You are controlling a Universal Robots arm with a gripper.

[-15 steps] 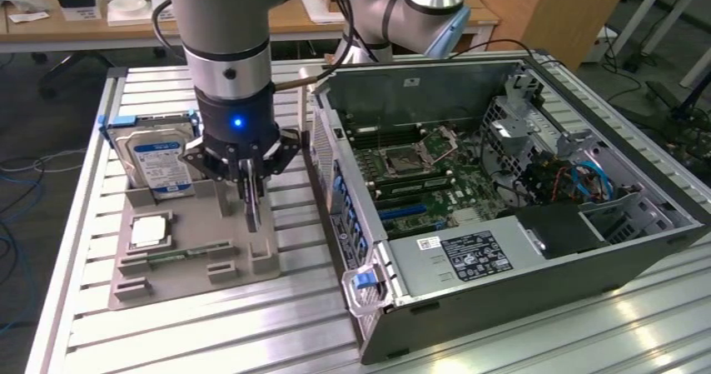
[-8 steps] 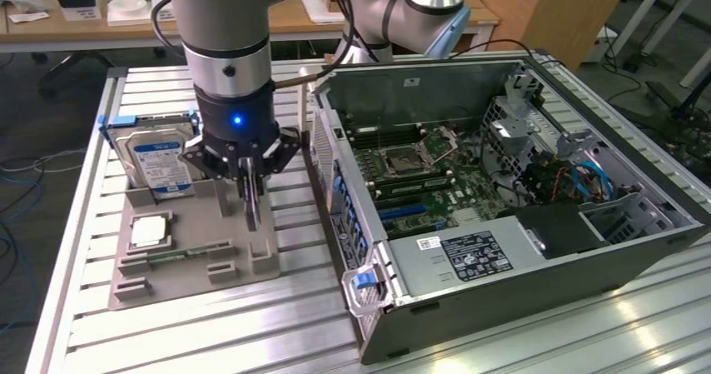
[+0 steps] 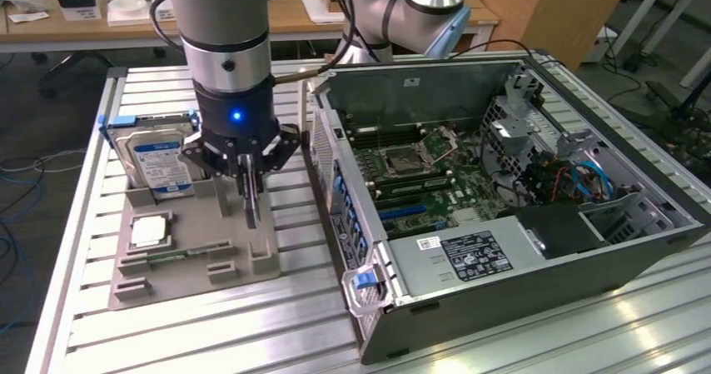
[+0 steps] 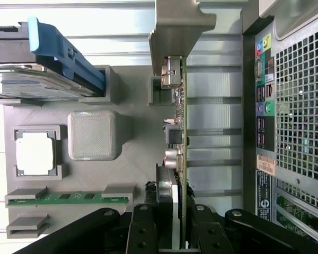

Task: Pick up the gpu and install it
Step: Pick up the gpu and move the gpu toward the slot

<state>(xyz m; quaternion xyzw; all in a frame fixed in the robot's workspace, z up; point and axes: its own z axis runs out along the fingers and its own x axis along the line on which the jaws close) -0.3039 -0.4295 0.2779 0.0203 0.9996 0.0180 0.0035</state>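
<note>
**Gripper** (image 3: 248, 177): closed on the gpu (image 4: 176, 136), one finger against each flat face, pinching the card toward one end.

**Held thing:** thin green board, seen edge-on in both views. Long axis roughly level, across the fingers, reaching out sideways from them. Silver bracket (image 4: 171, 71) at the far end.

**Position:** over the grey tray (image 3: 200, 224), lower edge close to its surface. Whether touching or clear, cannot tell.

**Neighbours on the tray:** hard drive (image 3: 159, 164) upright in its slot, toward the exterior view's left of the gripper, apart from the card. Processor (image 3: 150, 231) and memory stick (image 3: 183, 253) in their recesses, apart from the gripper.

**Install side:** open computer case (image 3: 428, 78) to the exterior view's right of the gripper, just beside the tray. Motherboard (image 3: 417, 167) flat inside, facing up. Card outside the case, not yet seated.
</note>
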